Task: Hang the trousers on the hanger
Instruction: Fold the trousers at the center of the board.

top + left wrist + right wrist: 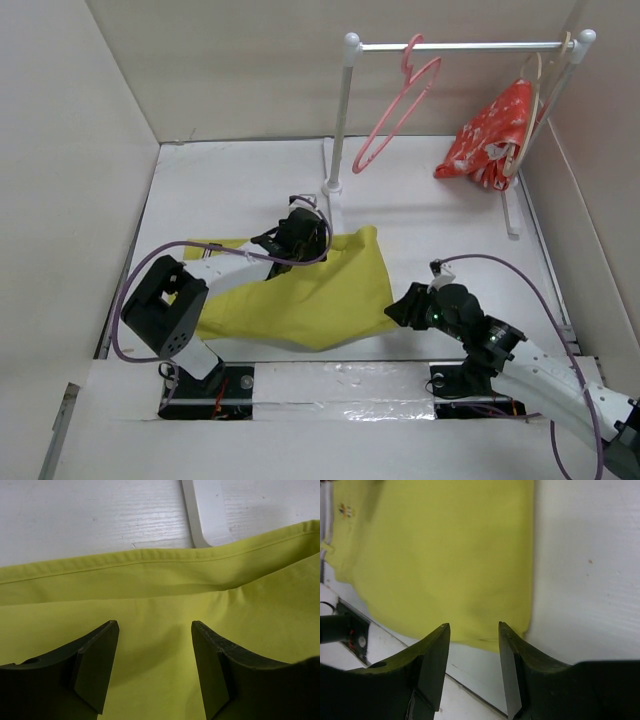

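Observation:
The mustard-yellow trousers (300, 295) lie flat on the white table between the two arms. The striped waistband shows in part at the left end. The pink hanger (400, 105) hangs by its hook from the white rail at the back. My left gripper (300, 230) is open over the far edge of the trousers; in the left wrist view it (155, 625) hovers just above the cloth (150, 585) with nothing between the jaws. My right gripper (400, 308) is open at the trousers' near right corner; in the right wrist view it (474, 626) points at the cloth's edge (445, 545), empty.
A white clothes rack (345, 110) stands at the back, its foot (207, 515) just beyond the trousers. A red white-patterned garment (490, 140) hangs on a beige hanger at the rail's right end. White walls enclose the table on three sides.

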